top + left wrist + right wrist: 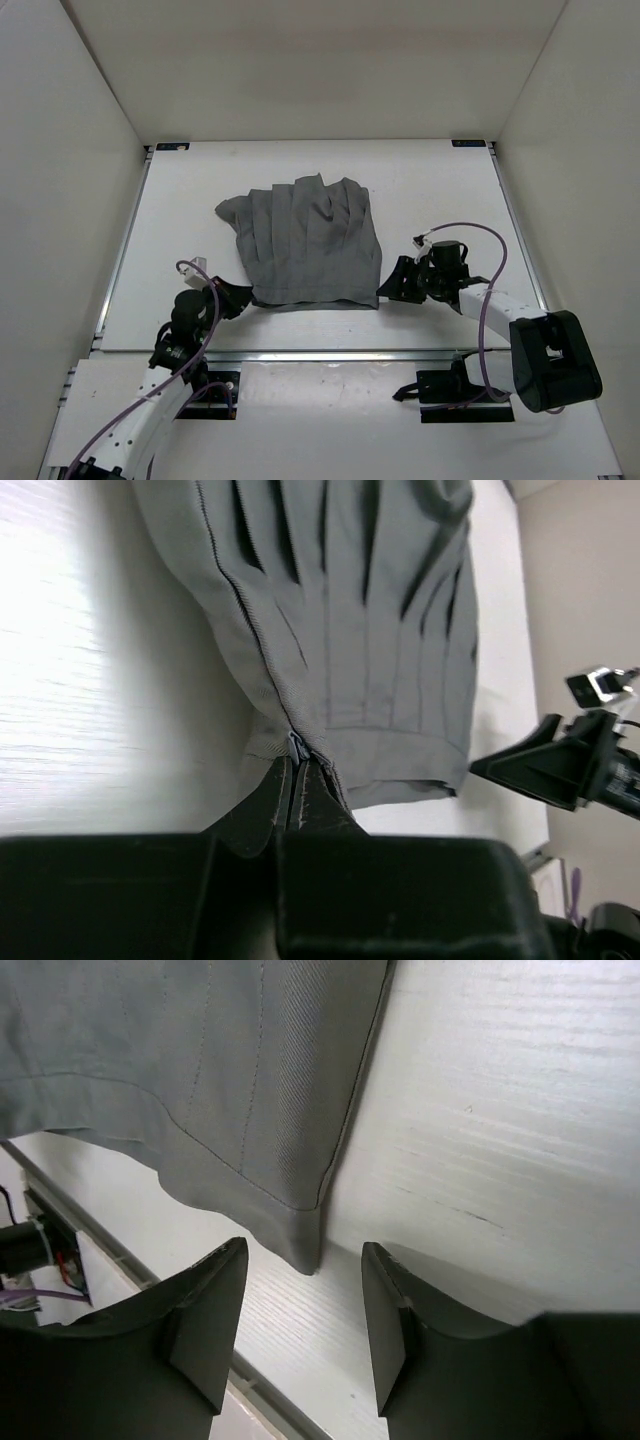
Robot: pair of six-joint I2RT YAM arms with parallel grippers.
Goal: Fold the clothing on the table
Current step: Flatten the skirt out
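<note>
Seemingly the left claw (298,765) pinches a corner of the clothing (310,245); the right claw (304,1250) gapes, released.

You have one pleated mid-grey fabric garment (310,240), one flat white bench (450,180) and two black pincers: left pincer (247,297), right pincer (386,287)

clothing (305,240): plain mid-grey with no print; the lengthwise pleats read as darker grey stripes, and a thin dark seam line runs down one side
table (180,220): white, with faint fine streaks in the surface
corner marks (172,146): blue-black
left gripper (297,775): black
right gripper (388,286): black
arms (495,300): white links, black joints
cables (487,235): purple
walls (60,200): plain off-white
</note>
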